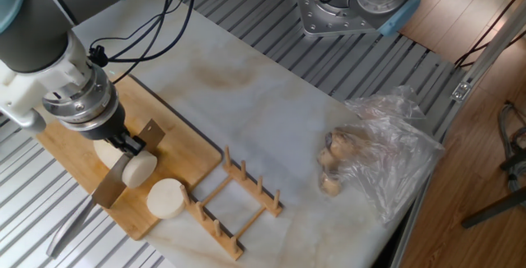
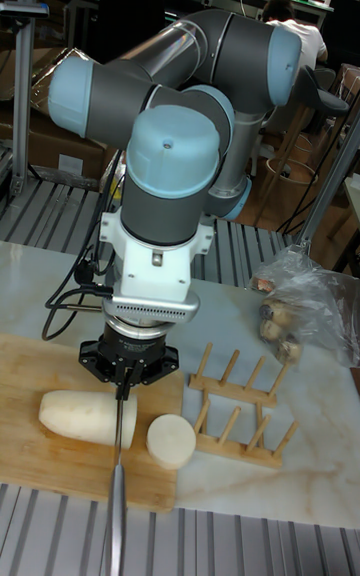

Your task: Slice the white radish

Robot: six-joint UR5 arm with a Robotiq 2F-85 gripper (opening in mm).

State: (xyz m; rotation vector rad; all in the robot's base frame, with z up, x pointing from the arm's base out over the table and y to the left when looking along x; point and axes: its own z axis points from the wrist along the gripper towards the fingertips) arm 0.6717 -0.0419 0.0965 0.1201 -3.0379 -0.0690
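Note:
The white radish point(image 1: 111, 154) point(image 2: 78, 415) lies on a wooden cutting board point(image 1: 174, 133) point(image 2: 30, 376), its cut end facing right. A thick cut piece point(image 1: 167, 198) point(image 2: 172, 439) stands on the board just beside that end. My gripper point(image 1: 125, 144) point(image 2: 124, 383) is right above the radish and is shut on a knife. The grey blade point(image 1: 115, 182) point(image 2: 122, 428) crosses the radish near its cut end. The knife's handle point(image 1: 67, 230) point(image 2: 117, 521) sticks out past the board's front edge. Where the blade's edge meets the radish is hidden.
A wooden dish rack point(image 1: 239, 201) point(image 2: 240, 406) stands right next to the board's end. Further right lies a clear plastic bag with brownish lumps point(image 1: 370, 157) point(image 2: 296, 308). My own arm's base point(image 1: 353, 5) is at the table's far side.

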